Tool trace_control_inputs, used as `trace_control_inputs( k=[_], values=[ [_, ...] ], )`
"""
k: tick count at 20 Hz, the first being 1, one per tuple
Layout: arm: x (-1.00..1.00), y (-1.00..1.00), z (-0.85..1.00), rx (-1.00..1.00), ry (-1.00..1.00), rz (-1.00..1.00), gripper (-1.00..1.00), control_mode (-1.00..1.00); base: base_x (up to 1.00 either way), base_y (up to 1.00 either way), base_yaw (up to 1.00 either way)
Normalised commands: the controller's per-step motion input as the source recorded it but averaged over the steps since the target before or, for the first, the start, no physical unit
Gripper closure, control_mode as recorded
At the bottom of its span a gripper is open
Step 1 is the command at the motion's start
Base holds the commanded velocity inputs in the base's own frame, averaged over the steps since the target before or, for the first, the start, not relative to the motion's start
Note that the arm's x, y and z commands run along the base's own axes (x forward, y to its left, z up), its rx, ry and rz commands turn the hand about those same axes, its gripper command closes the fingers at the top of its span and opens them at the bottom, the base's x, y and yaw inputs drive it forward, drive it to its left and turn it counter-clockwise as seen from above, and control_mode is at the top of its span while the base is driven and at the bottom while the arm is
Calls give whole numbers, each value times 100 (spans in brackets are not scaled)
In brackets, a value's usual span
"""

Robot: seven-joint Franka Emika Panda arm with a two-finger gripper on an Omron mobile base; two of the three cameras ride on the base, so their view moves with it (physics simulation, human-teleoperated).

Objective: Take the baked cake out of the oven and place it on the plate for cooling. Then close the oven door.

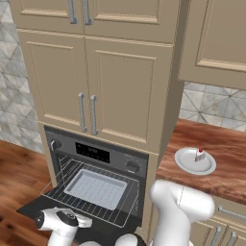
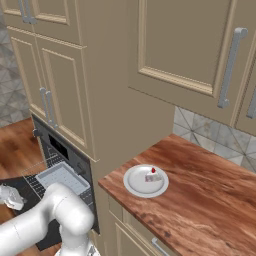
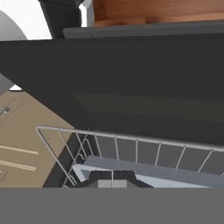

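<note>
The gripper (image 1: pixel 79 222) is closed and empty, low above the open oven door (image 1: pixel 33 207). The baked cake (image 1: pixel 200 155) already lies on the plate (image 1: pixel 194 161), far to its right. Risk: the pulled-out wire rack (image 1: pixel 93 202) can block the door from closing.

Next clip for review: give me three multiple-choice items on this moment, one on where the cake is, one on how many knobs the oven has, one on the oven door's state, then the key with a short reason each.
1. Where is the cake?
A. on the oven rack
B. on the plate on the counter
C. in the gripper

2. How many round knobs does the oven panel show?
A. two
B. four
C. none

3. How is the oven door?
A. shut
B. open, folded down
C. taken off

Key:
1 B, the cake sits on the plate on the wooden counter.
2 A, one knob at each end of the oven panel beside the display.
3 B, the oven door lies flat below the pulled-out rack holding a grey tray; the gripper hovers over it, shut.
</note>
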Motion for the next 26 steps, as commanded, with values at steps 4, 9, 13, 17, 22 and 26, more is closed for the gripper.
trace_control_inputs(
  k=[4,9,13,17,22,26],
  values=[
    [38,8,-17,7,0,0,100,-100,0,0,0],
    [43,1,-29,7,0,0,100,-100,0,0,0],
    [27,16,-43,3,0,0,100,-100,0,0,0],
    [8,32,-46,1,0,0,100,-100,0,0,0],
    [19,23,-32,3,0,0,100,-100,0,0,0],
    [39,10,-23,4,0,0,100,-100,0,0,0]
  ],
)
